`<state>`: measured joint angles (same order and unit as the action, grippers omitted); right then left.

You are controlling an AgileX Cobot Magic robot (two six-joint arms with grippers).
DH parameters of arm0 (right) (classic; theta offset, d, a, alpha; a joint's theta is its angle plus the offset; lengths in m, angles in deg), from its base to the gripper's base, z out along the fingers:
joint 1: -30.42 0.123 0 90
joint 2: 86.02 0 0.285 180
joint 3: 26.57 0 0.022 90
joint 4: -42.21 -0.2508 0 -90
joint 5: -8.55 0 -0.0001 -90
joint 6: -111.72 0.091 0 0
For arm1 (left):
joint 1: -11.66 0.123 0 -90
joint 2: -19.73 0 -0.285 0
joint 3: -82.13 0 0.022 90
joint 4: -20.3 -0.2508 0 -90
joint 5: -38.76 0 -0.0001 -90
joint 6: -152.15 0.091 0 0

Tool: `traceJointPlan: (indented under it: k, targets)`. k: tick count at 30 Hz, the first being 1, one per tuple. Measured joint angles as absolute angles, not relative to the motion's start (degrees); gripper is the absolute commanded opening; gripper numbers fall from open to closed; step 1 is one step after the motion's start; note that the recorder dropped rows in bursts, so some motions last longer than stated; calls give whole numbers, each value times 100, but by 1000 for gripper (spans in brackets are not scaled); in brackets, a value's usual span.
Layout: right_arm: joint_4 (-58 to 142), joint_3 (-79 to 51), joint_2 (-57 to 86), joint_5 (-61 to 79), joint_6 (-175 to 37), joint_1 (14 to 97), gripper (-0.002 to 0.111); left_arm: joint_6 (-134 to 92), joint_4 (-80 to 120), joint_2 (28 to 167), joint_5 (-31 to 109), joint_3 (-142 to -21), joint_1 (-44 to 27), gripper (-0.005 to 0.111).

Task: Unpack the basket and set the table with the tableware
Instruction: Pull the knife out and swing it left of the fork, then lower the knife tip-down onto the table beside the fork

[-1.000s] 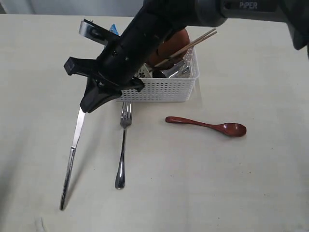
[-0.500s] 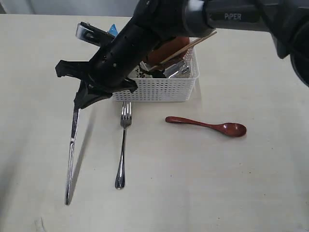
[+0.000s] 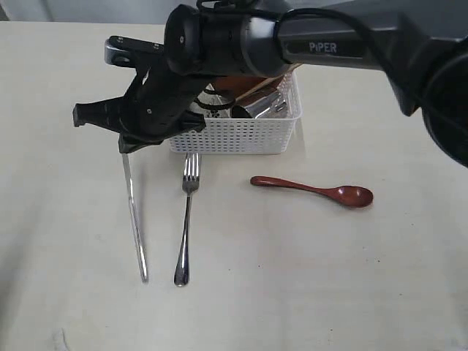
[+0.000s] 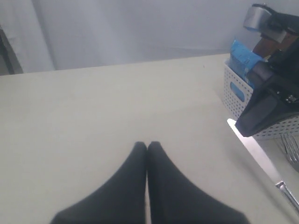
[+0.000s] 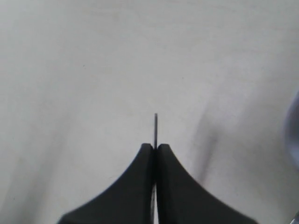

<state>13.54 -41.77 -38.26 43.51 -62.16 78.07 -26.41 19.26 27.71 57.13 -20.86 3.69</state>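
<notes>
My right gripper [image 3: 129, 145] reaches across to the left of the white basket [image 3: 241, 134] and is shut on the blade of the steel knife [image 3: 135, 219]. The knife slants at a shallow angle, its lower end at the table [image 3: 365, 278]. In the right wrist view the knife [image 5: 155, 127] shows edge-on between the shut fingers of the gripper [image 5: 155, 145]. A steel fork [image 3: 184, 230] lies in front of the basket, and a dark red spoon [image 3: 314, 191] lies to its right. A steel cup [image 3: 262, 108] shows inside the basket. My left gripper [image 4: 147, 144] is shut and empty over bare table.
A blue bag [image 4: 245, 53] sticks up from the basket's [image 4: 233, 91] far corner. The right arm's dark body [image 3: 219, 44] covers most of the basket's contents. The left wrist view also catches the knife blade [image 4: 256, 151] and the fork tines [image 4: 292, 151].
The right gripper has moved left and slightly down. The knife's lower end has swung right towards the fork, but the knife still slants well away from upright. The left gripper shows no change.
</notes>
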Motion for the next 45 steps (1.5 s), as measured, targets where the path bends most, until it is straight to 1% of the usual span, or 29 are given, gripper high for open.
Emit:
traceJointPlan:
  k: [6,17,19,22,23,24,35,39,45]
  targets:
    - [1749,-4177,-3826,4327,-5642,7807,0,-2641,1926,2771,5713,-2086,369,0]
    - [1769,-4177,-3826,4445,-5558,7807,0,-2641,1926,2771,5713,-2086,369,0]
    - [1769,-4177,-3826,4509,-5530,7807,7,-2641,1926,2771,5713,-2086,369,0]
    - [1769,-4177,-3826,4636,-5530,7807,29,-2641,1926,2771,5713,-2086,369,0]
    - [1769,-4177,-3826,4666,-5530,7807,35,-2641,1926,2771,5713,-2086,369,0]
    - [1781,-4177,-3826,4707,-5530,7807,37,-2641,1926,2771,5713,-2086,369,0]
    - [1963,-4214,-3757,5189,-5530,7877,37,-2641,1926,2771,5713,-2086,369,0]
    - [2444,-4238,-3614,5567,-5337,8171,37,-2641,1926,2771,5713,-2086,369,0]
    - [3300,-4245,-3638,5810,-4696,8892,37,-2641,1926,2771,5713,-2086,369,0]
